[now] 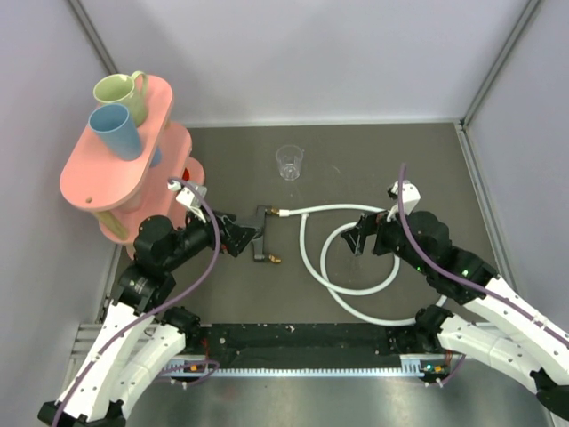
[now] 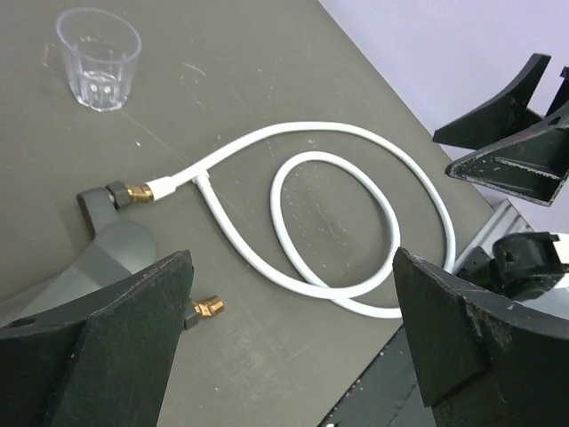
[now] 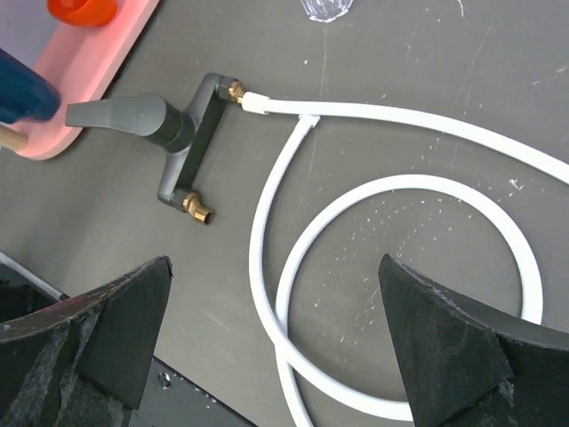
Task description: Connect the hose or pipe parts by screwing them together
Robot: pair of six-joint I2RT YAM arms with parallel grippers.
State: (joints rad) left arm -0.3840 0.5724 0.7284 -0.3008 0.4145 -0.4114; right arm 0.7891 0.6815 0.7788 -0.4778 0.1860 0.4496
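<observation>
Dark table [image 1: 373,160] is carrying the white hose [image 1: 338,208], apparently joined at the far tip of the black fitting [image 1: 263,233] — near tip bare — with left gripper [image 1: 251,237] and right gripper [image 1: 359,235] hanging wide open, empty.

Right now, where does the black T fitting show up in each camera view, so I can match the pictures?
Top external: the fitting lies left of centre, below the clear cup.
Left wrist: the fitting is at the left edge, below the cup.
Right wrist: the fitting is upper left.
Shared landmark: the white hose, its end at one brass tip.
</observation>
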